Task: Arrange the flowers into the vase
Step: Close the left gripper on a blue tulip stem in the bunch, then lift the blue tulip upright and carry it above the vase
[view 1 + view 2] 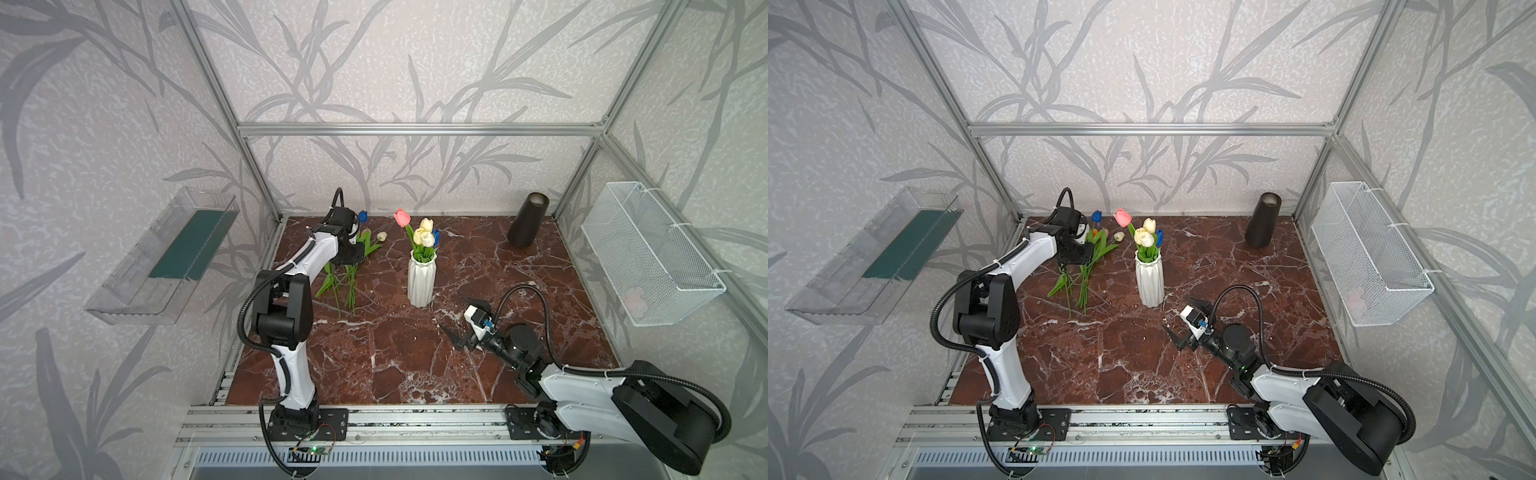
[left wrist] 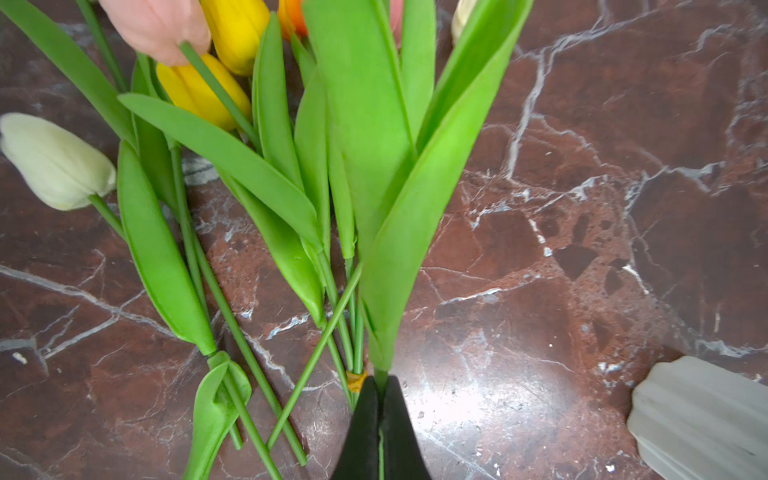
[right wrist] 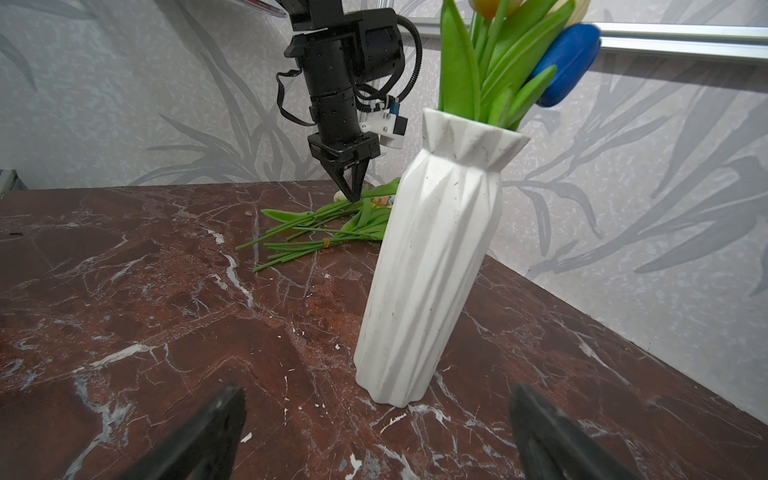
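Right hand (image 1: pixel 453 312) gaped wide, empty, near vase (image 1: pixel 421 282), not touching. Vase upright mid-counter (image 1: pixel 395 365), several flowers (image 1: pixel 424 237) already in. Farther back, left hand (image 3: pixel 352 193) clamped on one stem (image 2: pixel 380 368) in pile (image 3: pixel 328 226) lying crossed. Risk: lift drags tangled neighbours; unbraced vase tips on insertion.
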